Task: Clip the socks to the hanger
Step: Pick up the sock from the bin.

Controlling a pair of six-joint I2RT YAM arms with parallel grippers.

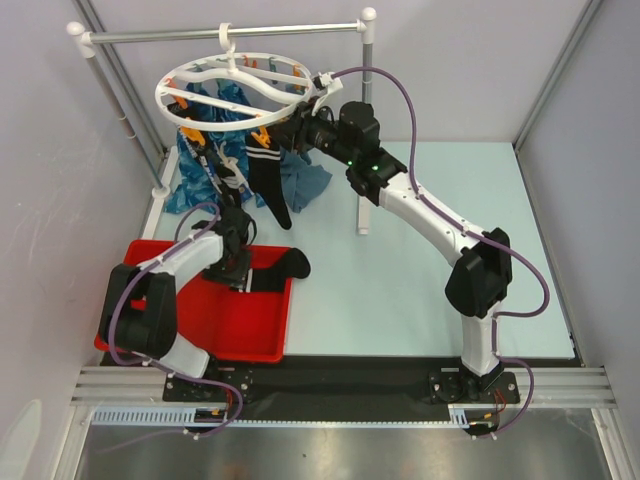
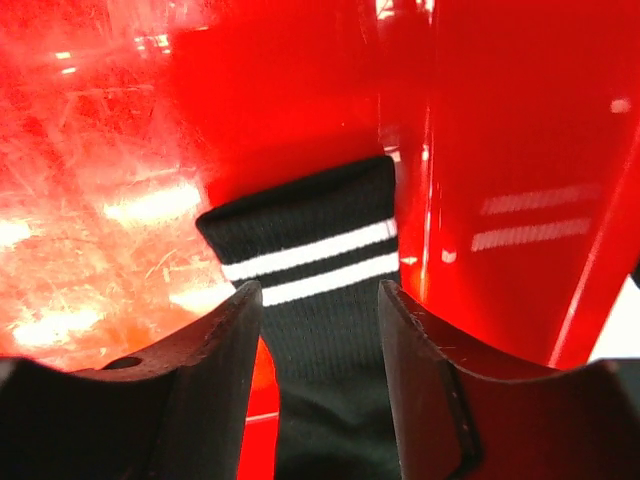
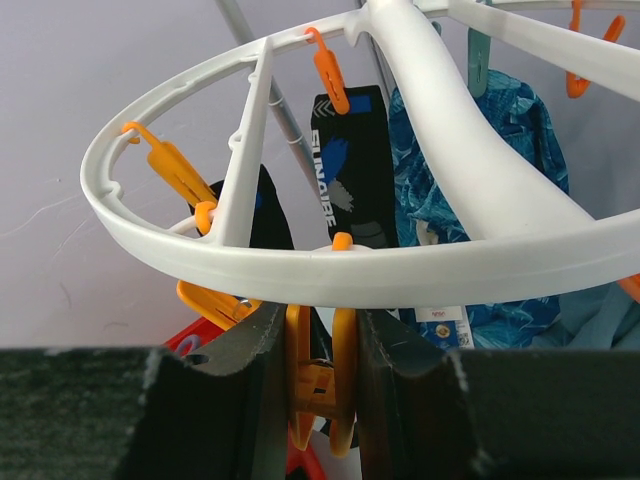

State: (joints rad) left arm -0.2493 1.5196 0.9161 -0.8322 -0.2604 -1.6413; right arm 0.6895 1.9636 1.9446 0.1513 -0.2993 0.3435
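Note:
A black sock (image 2: 310, 230) with two white stripes at the cuff lies in the red tray (image 2: 500, 120). My left gripper (image 2: 320, 290) is low over it, open, one finger on each side of the cuff. From above, the same sock (image 1: 285, 265) trails over the tray's right rim beside that gripper (image 1: 238, 272). The white ring hanger (image 1: 165, 100) hangs from the rail. My right gripper (image 3: 315, 320) sits just under the hanger's rim (image 3: 330, 275), shut on an orange clip (image 3: 298, 360). Another striped sock (image 1: 268, 180) and a lettered black sock (image 3: 350, 170) hang from the hanger.
A blue patterned cloth (image 1: 200, 170) hangs on the hanger's far side and drapes onto the table. The grey rail (image 1: 230, 35) rests on grey posts, one post (image 1: 365, 150) standing close behind my right arm. The red tray (image 1: 235, 320) sits at the near left.

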